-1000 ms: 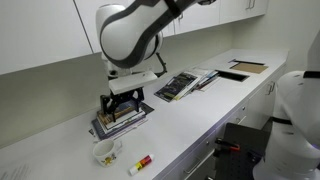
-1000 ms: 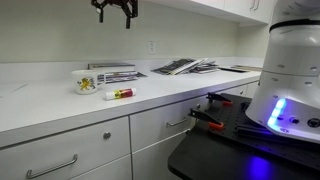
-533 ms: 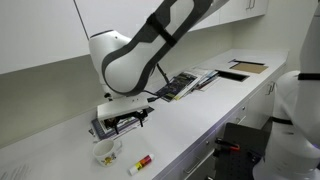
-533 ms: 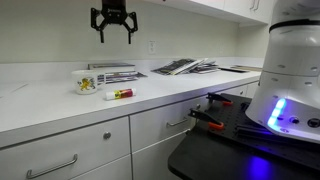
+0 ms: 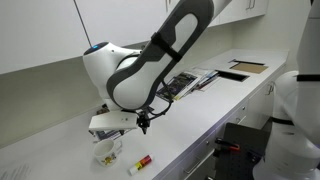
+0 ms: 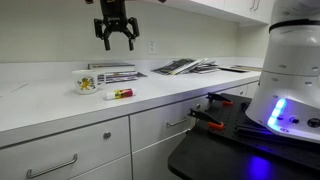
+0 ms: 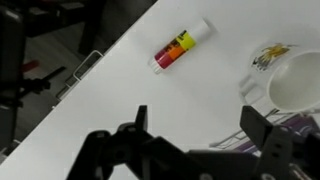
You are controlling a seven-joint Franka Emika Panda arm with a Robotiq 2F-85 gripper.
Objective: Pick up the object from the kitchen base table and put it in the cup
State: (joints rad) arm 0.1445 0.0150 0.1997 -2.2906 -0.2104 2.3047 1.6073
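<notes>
The object, a short pale marker with a red end, lies flat on the white kitchen base table (image 6: 60,105) in both exterior views (image 5: 141,163) (image 6: 119,93). In the wrist view it (image 7: 181,47) lies on bare counter ahead of the fingers. The cup is a white mug with faint decoration and stands upright just beside the marker (image 5: 106,150) (image 6: 84,82) (image 7: 295,80). My gripper (image 6: 116,37) (image 5: 135,123) (image 7: 203,125) is open and empty. It hangs well above the counter, over the area of the mug and marker.
A stack of dark-covered books (image 6: 112,72) lies behind the mug. More magazines (image 5: 180,85) (image 6: 185,67) and a flat board (image 5: 243,69) lie further along the counter. Wall cabinets hang above; a white rounded machine (image 6: 290,70) stands in front of the cabinet fronts.
The arm has swung forward and the gripper has come down from near the wall cabinets toward the mug and marker. The jaws stay open. The marker and mug have not moved.
</notes>
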